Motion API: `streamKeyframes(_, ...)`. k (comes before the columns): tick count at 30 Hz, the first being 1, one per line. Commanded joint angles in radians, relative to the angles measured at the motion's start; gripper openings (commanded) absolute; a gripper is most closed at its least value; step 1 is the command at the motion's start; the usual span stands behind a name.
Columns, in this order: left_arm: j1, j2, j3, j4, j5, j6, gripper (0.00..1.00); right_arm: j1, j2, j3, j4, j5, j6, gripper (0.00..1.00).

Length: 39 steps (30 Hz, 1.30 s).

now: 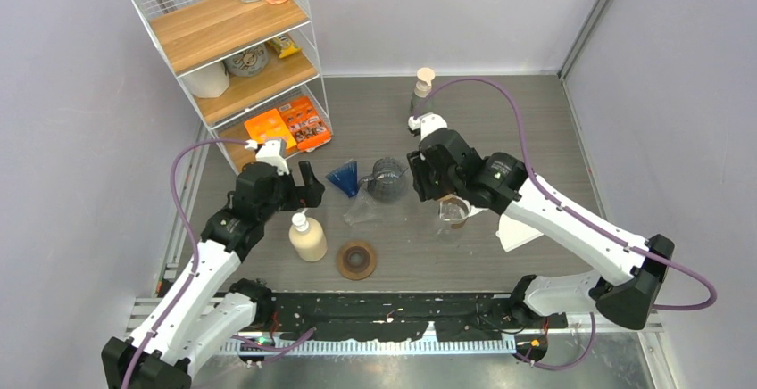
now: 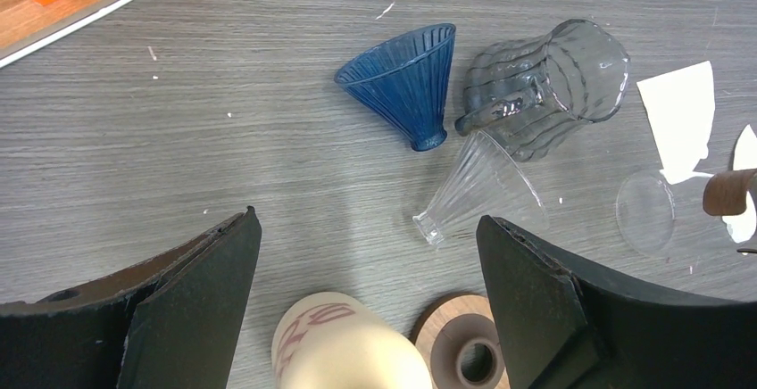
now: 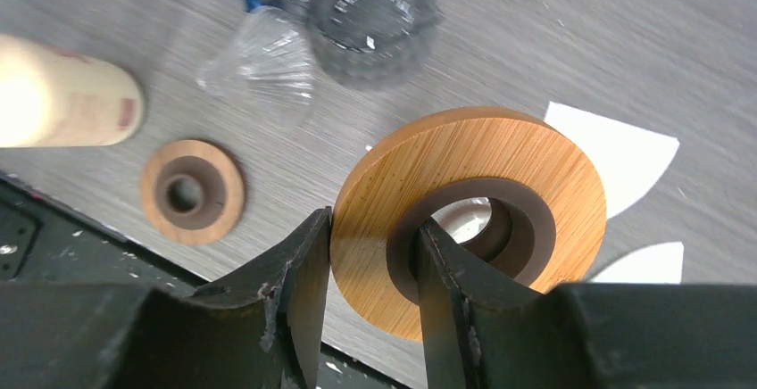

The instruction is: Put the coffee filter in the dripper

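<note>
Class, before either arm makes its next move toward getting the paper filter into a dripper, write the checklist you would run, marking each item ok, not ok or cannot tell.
1. Left hand open and empty: ok.
2. Right hand free for the filter: not ok, it is clamped on the wooden ring, with one finger outside the rim and one through the hole.
3. Paper filter uncovered on the table: ok.
4. Blue dripper standing mouth up: not ok, it lies on its side.
5. Clear dripper standing mouth up: not ok, it lies on its side by the glass pitcher.
</note>
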Motion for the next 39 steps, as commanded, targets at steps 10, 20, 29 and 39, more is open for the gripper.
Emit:
streamKeyframes(10, -0.003, -0.006, 0.001, 0.012, -0.046, 0.009, 0.99, -0.100, 0.055, -0.007, -0.173, -0.042, 0.041, 0.26)
streamKeyframes(20, -0.003, -0.009, 0.000, 0.005, -0.062, 0.012, 0.99, -0.129, 0.095, -0.054, -0.169, -0.048, 0.030, 0.29)
streamKeyframes(29, -0.003, -0.007, 0.001, 0.003, -0.068, 0.012, 0.99, -0.159, 0.106, -0.087, -0.151, -0.066, 0.022, 0.32)
streamKeyframes(39, -0.003, -0.008, 0.001, 0.000, -0.074, 0.014, 0.99, -0.167, 0.128, -0.100, -0.140, -0.075, 0.022, 0.36)
